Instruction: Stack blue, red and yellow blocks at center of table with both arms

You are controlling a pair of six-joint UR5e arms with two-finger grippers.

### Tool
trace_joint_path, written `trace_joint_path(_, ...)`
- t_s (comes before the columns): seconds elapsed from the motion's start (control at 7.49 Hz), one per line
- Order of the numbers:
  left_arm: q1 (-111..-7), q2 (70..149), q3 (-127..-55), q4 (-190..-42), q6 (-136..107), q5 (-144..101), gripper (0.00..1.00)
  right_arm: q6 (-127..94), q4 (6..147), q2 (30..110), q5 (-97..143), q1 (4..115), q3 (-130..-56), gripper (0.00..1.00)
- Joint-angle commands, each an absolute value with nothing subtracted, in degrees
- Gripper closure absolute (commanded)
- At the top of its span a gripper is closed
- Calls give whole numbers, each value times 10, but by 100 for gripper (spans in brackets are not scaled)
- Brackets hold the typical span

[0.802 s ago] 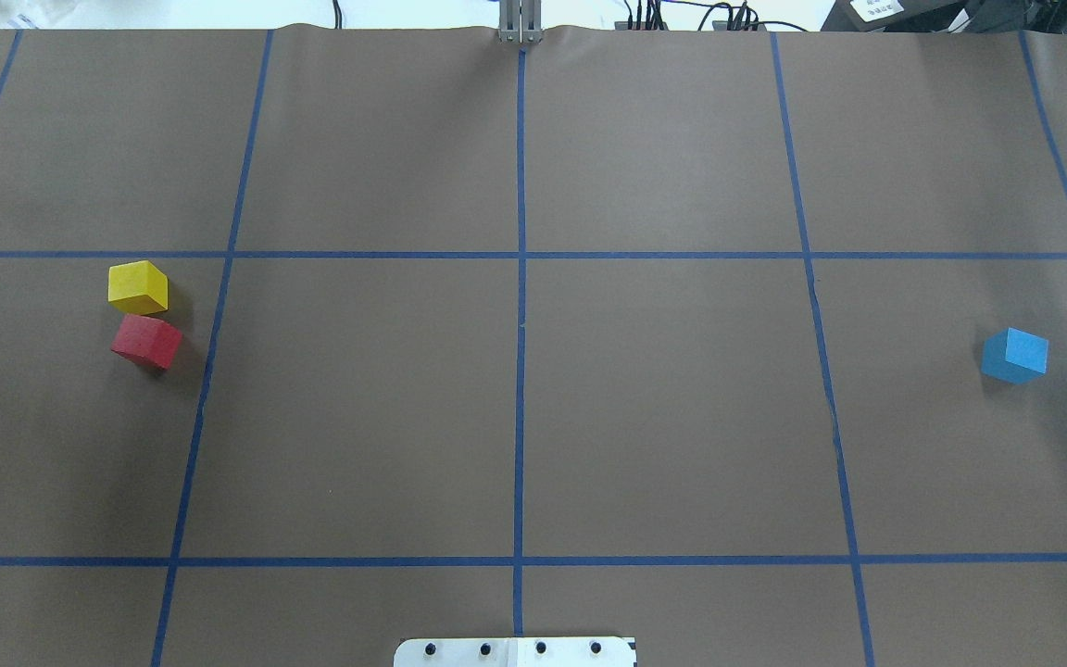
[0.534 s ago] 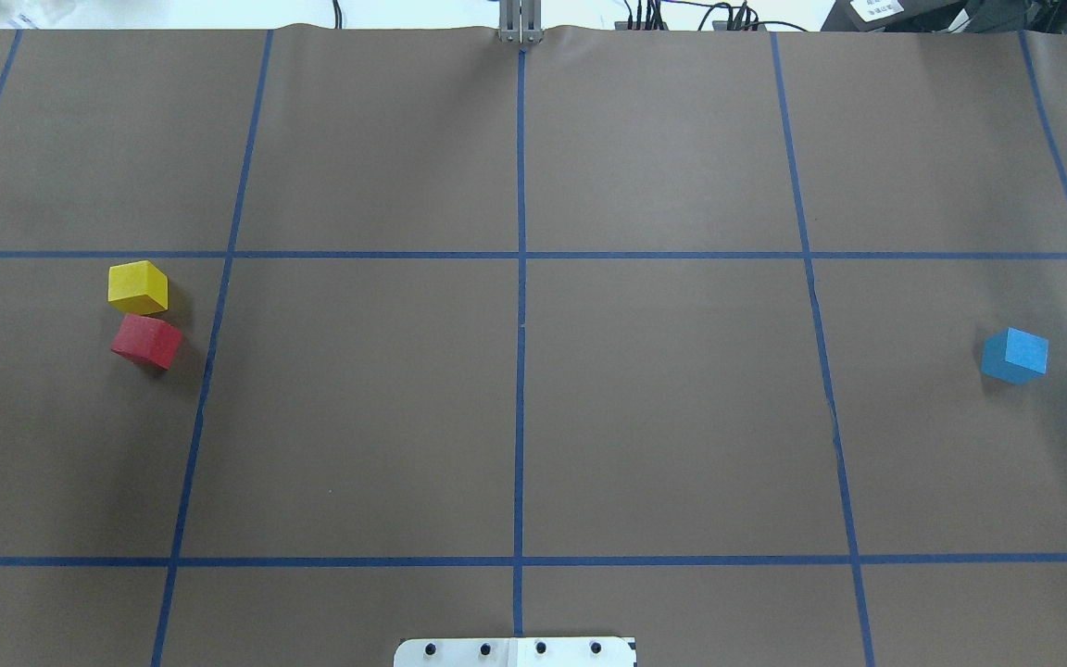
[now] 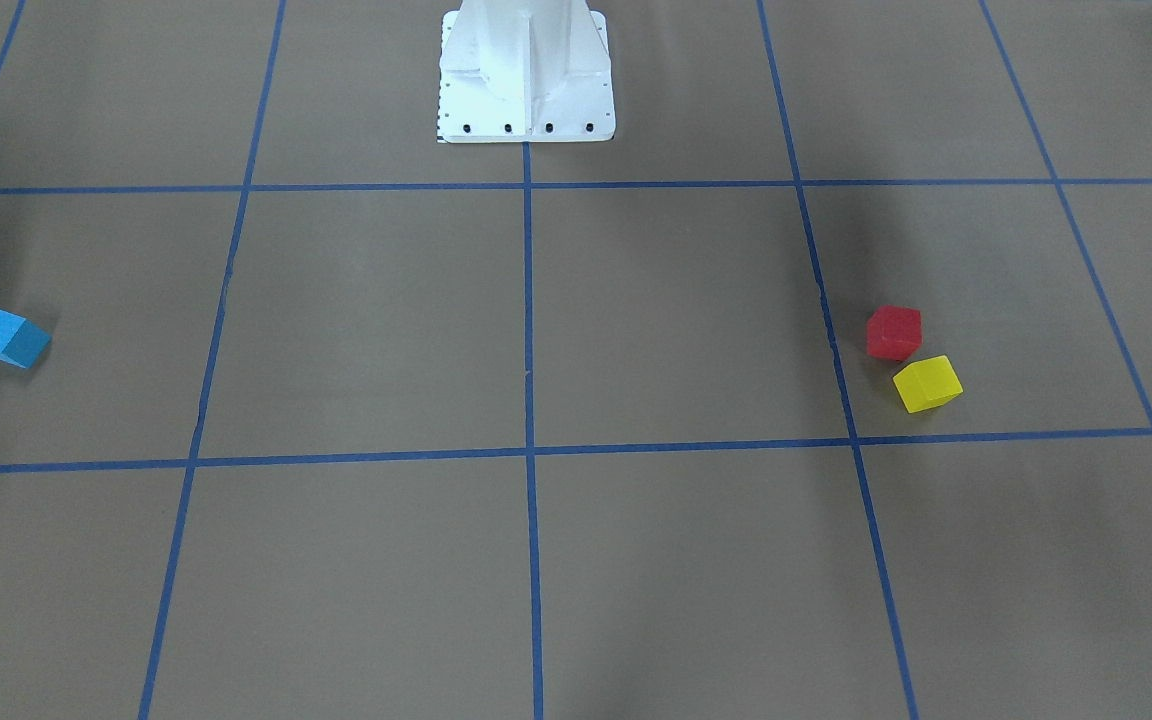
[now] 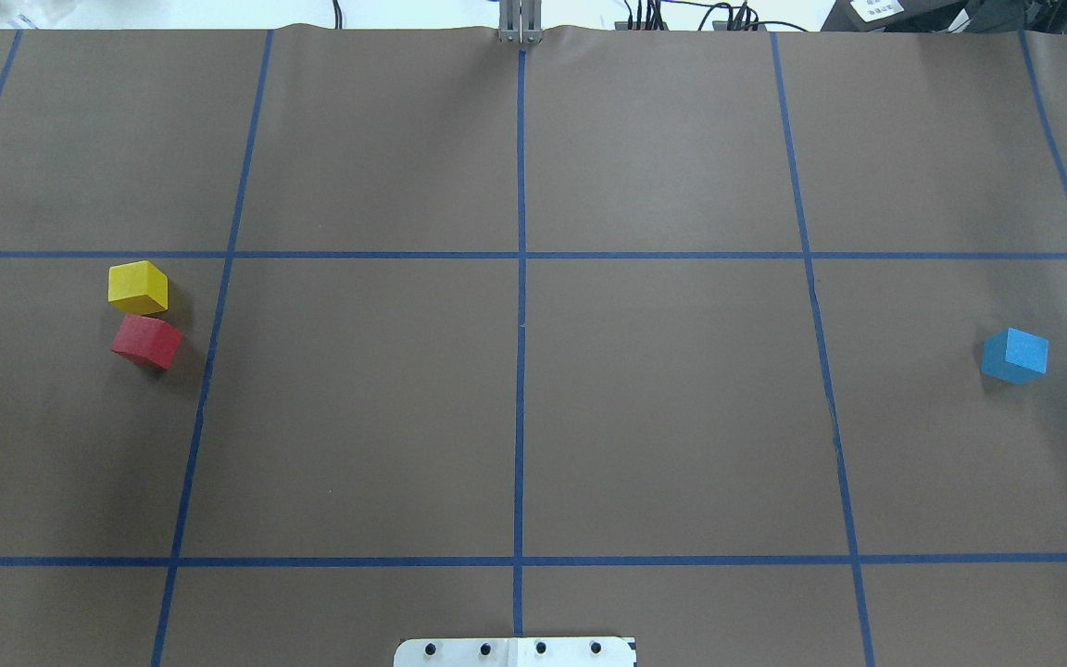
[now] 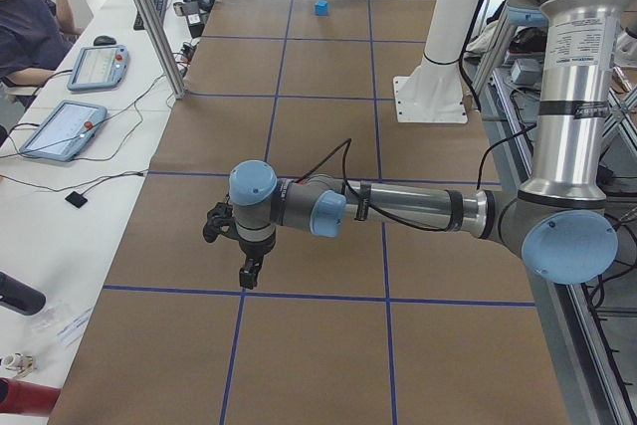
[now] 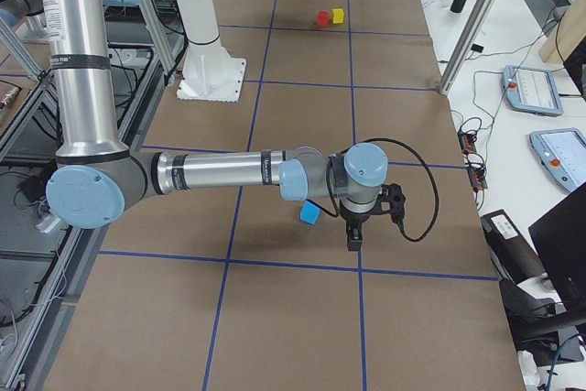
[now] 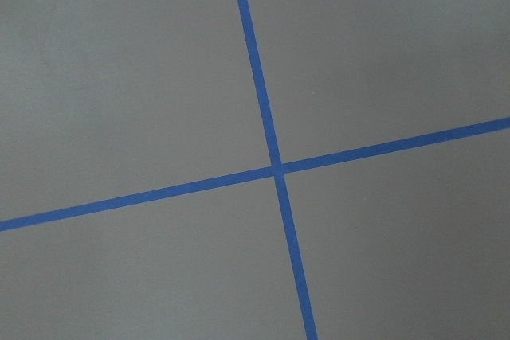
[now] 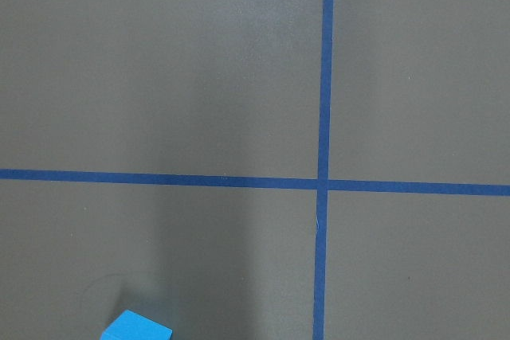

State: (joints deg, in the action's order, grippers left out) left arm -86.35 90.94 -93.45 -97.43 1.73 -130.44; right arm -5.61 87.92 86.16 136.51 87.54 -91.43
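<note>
On the table [image 4: 663, 408], the yellow block [image 4: 137, 287] and the red block [image 4: 146, 341] sit almost touching at the left, yellow farther from the robot. The blue block [image 4: 1014, 356] lies alone at the far right. The front view shows red [image 3: 894, 332], yellow [image 3: 927, 384] and blue [image 3: 8, 337]. My left gripper [image 5: 246, 271] hangs above a tape crossing, seen only in the exterior left view. My right gripper [image 6: 353, 240] hovers just beside the blue block [image 6: 310, 214], seen only in the exterior right view. I cannot tell whether either gripper is open or shut.
The white pedestal base [image 3: 526, 70] stands at the robot's edge of the table. A seated person [image 5: 25, 27] and tablets [image 5: 62, 128] are at a side bench beyond the table's far edge. An aluminium post [image 5: 149, 22] rises at that edge.
</note>
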Motion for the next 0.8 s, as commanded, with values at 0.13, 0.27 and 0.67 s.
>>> trace_joint_path(0.13, -861, 911, -943, -978, 15, -1303, 0, -54, 877, 863, 1365, 875, -926, 0)
trace_joint_path(0.27, -861, 915, -946, -979, 16, -1303, 0, -55, 879, 855, 1370, 874, -936, 0)
trace_joint_path(0.67, -860, 924, -961, -979, 15, -1307, 0, -79, 868, 843, 1368, 811, -953, 0)
